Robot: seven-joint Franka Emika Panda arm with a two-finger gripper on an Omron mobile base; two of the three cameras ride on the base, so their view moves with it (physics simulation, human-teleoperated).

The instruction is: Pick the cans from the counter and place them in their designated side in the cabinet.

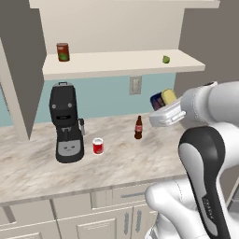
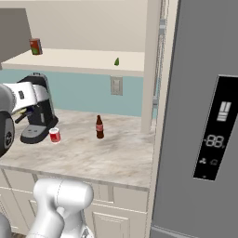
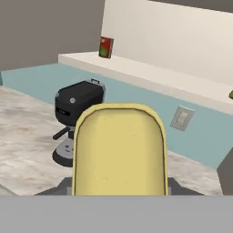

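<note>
Beige marbled counter [image 1: 37, 168] carries black coffee machine [image 1: 66, 123], red can [image 1: 98, 146] just beside it, brown bottle [image 1: 138, 128] further right. Gripper [image 1: 164, 103] raised above counter, clamped on blue box [image 1: 163, 98], yellow top facing camera. Cabinet shelf [image 1: 116, 63] holds dark red can [image 1: 63, 52], small green item [image 1: 165, 59], possibly lime.

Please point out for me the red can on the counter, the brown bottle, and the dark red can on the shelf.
red can [image 1: 98, 146], left base view, on its side wall.
brown bottle [image 1: 138, 129], left base view, on its red label.
dark red can [image 1: 63, 52], left base view, middle of its body.
</note>
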